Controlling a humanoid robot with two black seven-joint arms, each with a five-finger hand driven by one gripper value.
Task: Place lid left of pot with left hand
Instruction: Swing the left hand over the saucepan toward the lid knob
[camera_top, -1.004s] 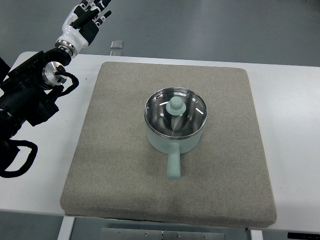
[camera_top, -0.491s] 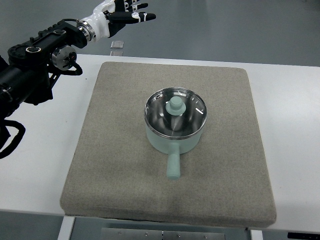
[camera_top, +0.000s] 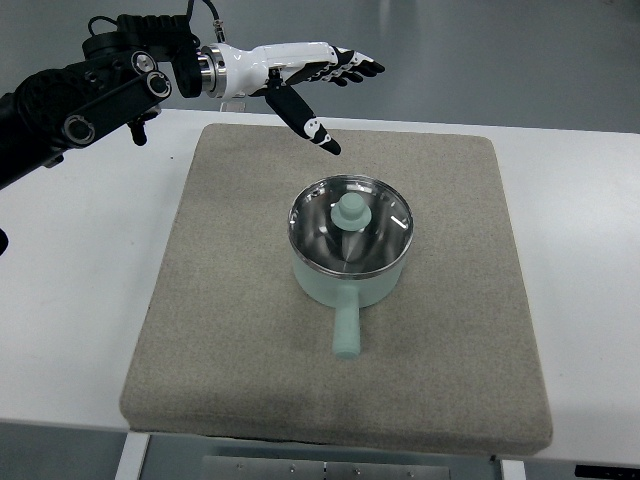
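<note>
Nothing is done yet: the lid sits on the pot in the middle of the mat, while the left hand, fingers spread and empty, hangs beyond the pot.

Single steep overhead view, robot's own side.
</note>
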